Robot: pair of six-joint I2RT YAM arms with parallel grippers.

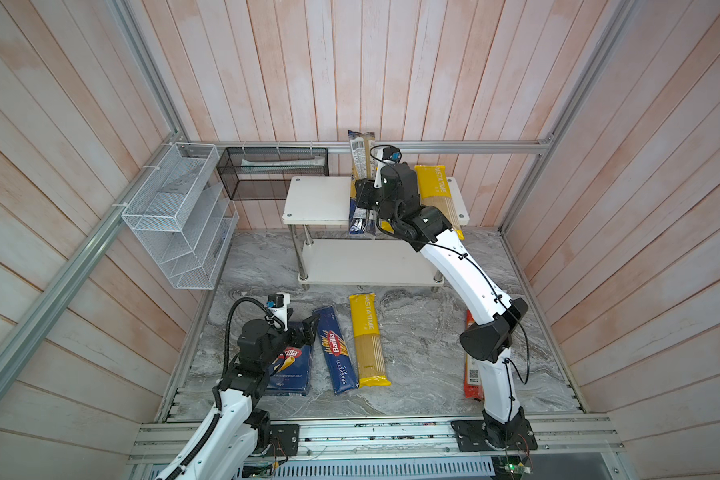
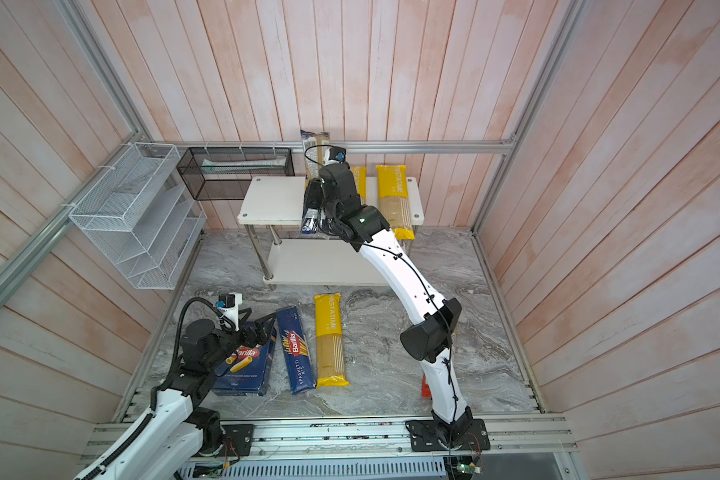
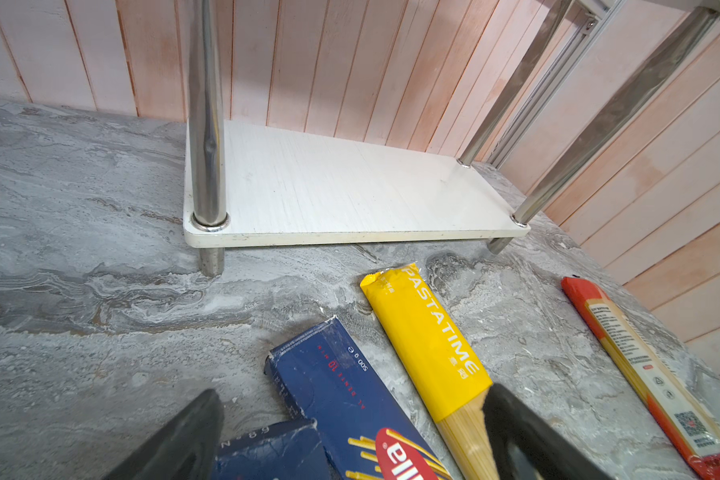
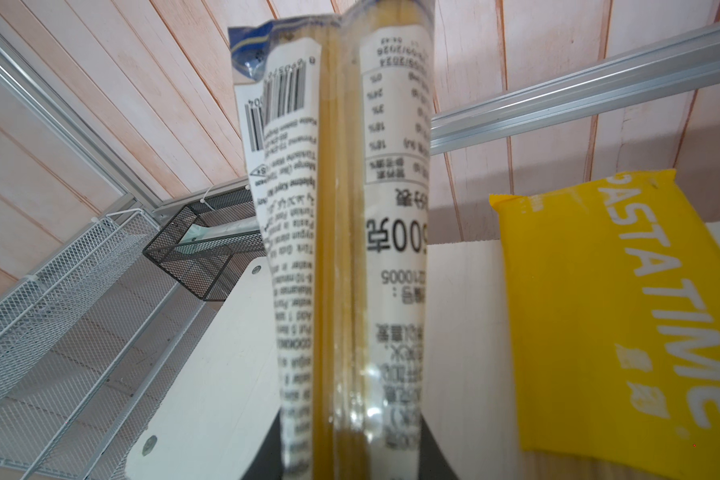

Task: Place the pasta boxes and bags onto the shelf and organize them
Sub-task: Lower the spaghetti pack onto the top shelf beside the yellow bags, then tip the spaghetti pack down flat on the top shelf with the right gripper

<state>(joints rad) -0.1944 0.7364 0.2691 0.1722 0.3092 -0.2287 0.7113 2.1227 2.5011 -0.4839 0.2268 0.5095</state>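
My right gripper (image 1: pixel 364 197) (image 4: pixel 350 451) is shut on the clear spaghetti bag with dark-blue ends (image 1: pixel 360 149) (image 4: pixel 341 208) and holds it lengthwise over the middle of the shelf's top board (image 1: pixel 316 199). A yellow PASTATIME bag (image 1: pixel 435 187) (image 4: pixel 620 311) lies on that board to the right, and a second one (image 2: pixel 360 183) lies beside it, mostly hidden by the arm. The lower board (image 3: pixel 341 195) is bare. On the floor lie the Rigatoni box (image 1: pixel 292 370), the Spaghetti box (image 1: pixel 339 351), a yellow bag (image 1: pixel 368 338) and the red-ended bag (image 3: pixel 632 361). My left gripper (image 1: pixel 304 328) (image 3: pixel 350 440) hovers open over the boxes' far ends.
A white wire-mesh rack (image 1: pixel 175 216) hangs on the left wall. A black mesh basket (image 1: pixel 273 172) hangs on the back rail, just left of the shelf. Aluminium frame rails border the marble floor (image 1: pixel 425 353).
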